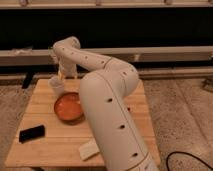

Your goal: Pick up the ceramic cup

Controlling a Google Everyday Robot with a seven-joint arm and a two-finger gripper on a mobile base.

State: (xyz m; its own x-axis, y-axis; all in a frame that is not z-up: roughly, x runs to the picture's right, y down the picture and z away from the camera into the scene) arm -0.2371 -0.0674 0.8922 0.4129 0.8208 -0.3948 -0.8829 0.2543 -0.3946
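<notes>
The ceramic cup [56, 85] is a small whitish tumbler standing upright on the far left part of the wooden table [45, 145]. My white arm reaches from the lower right across the table. Its gripper [62, 75] hangs at the far end, just right of and slightly above the cup's rim, very close to it. I cannot tell whether it touches the cup.
A wide orange-red bowl [68, 107] sits just in front of the cup. A black phone-like slab [31, 133] lies at the front left. A flat white block [88, 149] lies near the front edge. A dark wall with rails runs behind the table.
</notes>
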